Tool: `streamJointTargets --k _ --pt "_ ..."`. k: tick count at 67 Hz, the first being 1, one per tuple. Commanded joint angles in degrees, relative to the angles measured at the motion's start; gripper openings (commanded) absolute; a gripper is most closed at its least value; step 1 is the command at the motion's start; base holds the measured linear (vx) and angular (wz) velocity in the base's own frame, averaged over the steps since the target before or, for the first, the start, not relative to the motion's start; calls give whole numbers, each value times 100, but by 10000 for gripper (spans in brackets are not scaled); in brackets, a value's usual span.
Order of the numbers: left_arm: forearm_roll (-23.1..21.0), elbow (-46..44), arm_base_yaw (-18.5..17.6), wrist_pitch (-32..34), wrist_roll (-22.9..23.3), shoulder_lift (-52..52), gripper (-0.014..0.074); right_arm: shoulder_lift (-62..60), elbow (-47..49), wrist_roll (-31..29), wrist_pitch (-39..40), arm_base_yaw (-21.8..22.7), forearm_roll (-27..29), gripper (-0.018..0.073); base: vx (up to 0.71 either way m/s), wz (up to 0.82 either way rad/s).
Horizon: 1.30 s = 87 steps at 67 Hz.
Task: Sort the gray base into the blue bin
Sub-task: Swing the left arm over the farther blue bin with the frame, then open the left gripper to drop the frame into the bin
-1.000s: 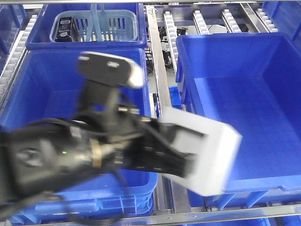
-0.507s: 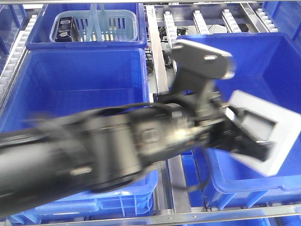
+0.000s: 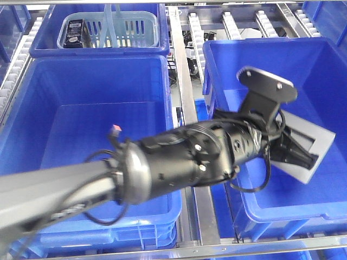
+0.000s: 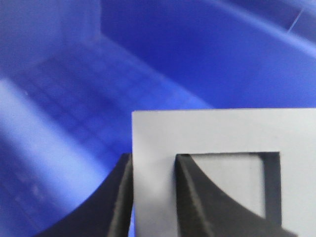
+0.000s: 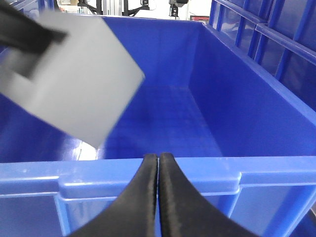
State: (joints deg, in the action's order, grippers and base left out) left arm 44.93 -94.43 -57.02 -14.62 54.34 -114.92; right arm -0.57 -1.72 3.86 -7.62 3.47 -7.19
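Left gripper (image 4: 150, 197) pinches the gray base (image 3: 304, 147) by one wall of its recess, one finger outside, one inside. Base hangs tilted inside the right blue bin (image 3: 325, 54), above the grid floor, touching nothing else as far as can be seen. Right gripper (image 5: 158, 192) sits with fingers pressed together, empty, just outside that bin's near rim. Beside it is a second bin (image 3: 32, 97); behind that, a pale basket (image 3: 135, 30).

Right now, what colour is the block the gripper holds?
Gray. The block shows best in the left wrist view.
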Motion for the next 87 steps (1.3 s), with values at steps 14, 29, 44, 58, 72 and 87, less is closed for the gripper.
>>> streamJointTargets --k 14,29,44,58,72,87 --pt "60 -263 16 347 35 60 92 -85 -77 -33 433 11 -52 -9 0 0" --pt "60 -263 16 376 35 53 137 -85 -77 -33 433 11 -52 -9 0 0" --pt "60 -263 16 376 35 53 248 -85 -77 -33 433 11 -52 -9 0 0" --pt "60 -263 16 371 35 53 347 -85 -77 -33 433 11 -52 -9 0 0" --pt "56 -268 10 91 35 445 356 -85 -77 -33 433 11 -52 -9 0 0" --pt "-115 -268 -49 -1813 -592 1066 340 -85 -77 -33 433 11 -52 -9 0 0"
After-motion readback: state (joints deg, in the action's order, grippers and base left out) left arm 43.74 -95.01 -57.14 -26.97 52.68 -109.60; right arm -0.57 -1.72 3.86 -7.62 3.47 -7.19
